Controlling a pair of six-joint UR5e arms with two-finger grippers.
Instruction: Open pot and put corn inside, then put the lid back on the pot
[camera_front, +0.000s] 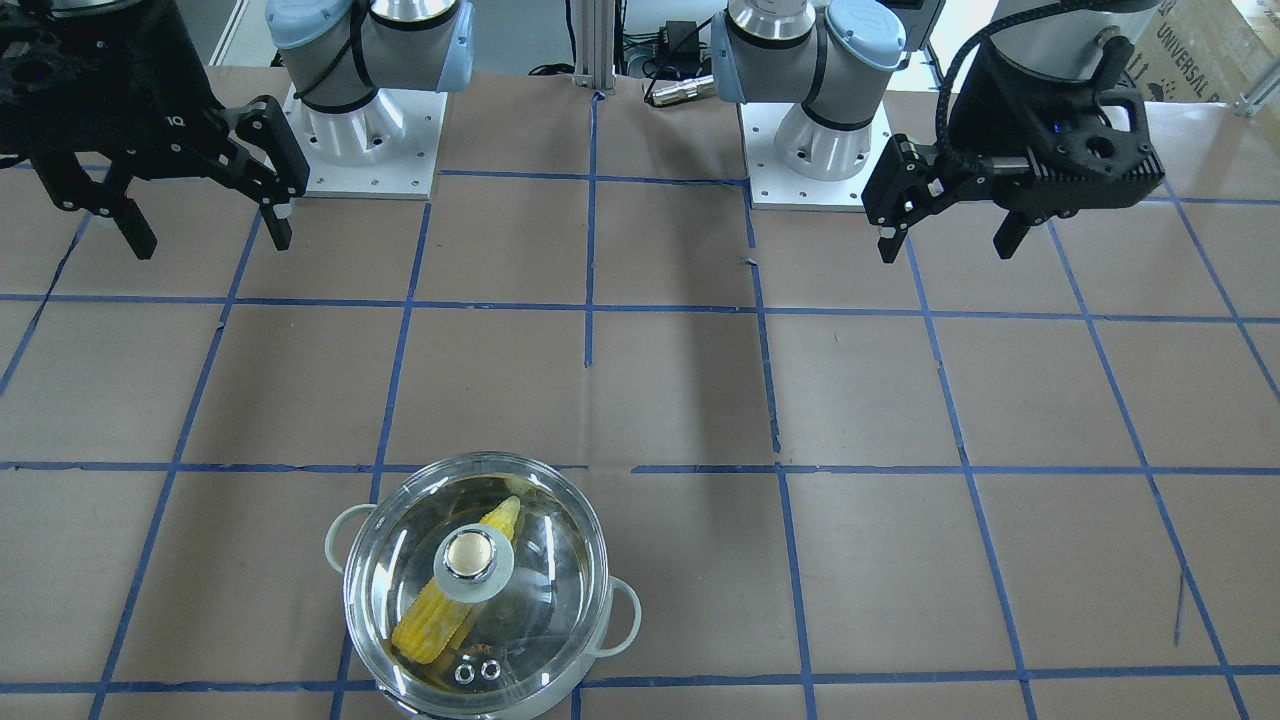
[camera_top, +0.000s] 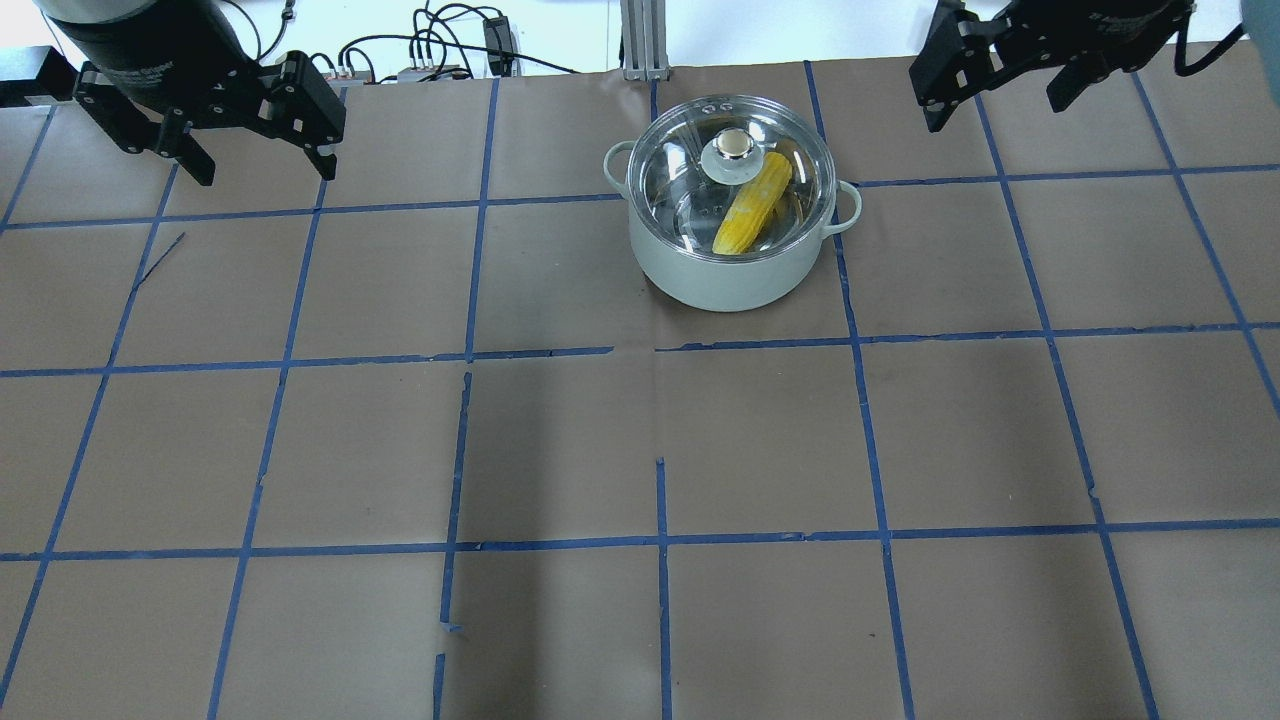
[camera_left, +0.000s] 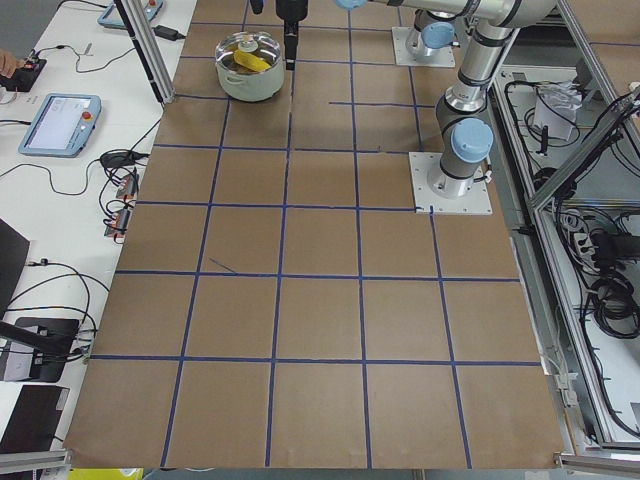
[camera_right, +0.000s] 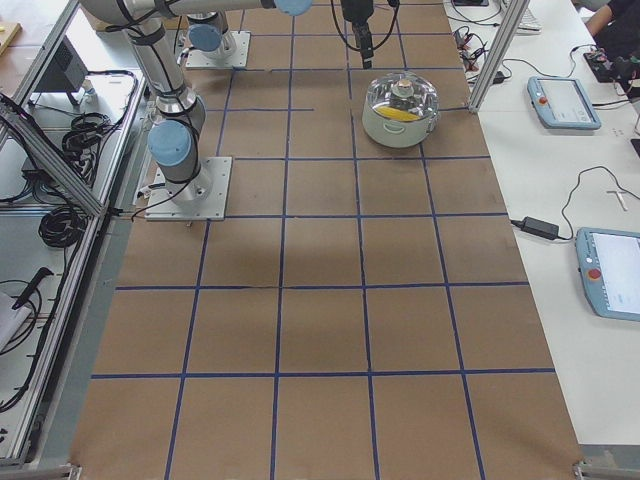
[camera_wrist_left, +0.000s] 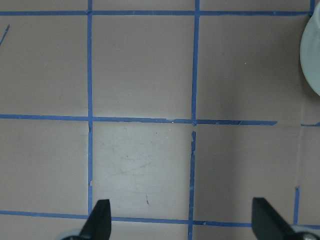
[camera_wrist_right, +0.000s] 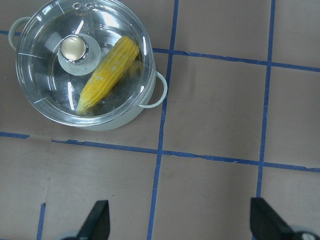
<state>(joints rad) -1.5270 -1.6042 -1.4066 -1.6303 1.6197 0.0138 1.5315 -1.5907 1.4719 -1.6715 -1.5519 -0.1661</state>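
Sitting on the bench (camera_top: 560, 450), the pot (camera_top: 735, 282) has its lid (camera_top: 700, 190) on and the corn (camera_top: 752, 204) inside; the left pincer (camera_top: 262, 172) and right pincer (camera_top: 995, 110) hang wide, well apart from it.

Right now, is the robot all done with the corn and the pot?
Looks finished. The corn lies inside the pot, and the lid sits on top. Nothing is in hand: the left tool and right tool both hang open, away from the pot. Nothing seems left to do.

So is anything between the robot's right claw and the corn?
Yes: the glass lid sits closed on the pot, covering the corn inside. The right gripper is open and off to the side; nothing else visible lies between them.
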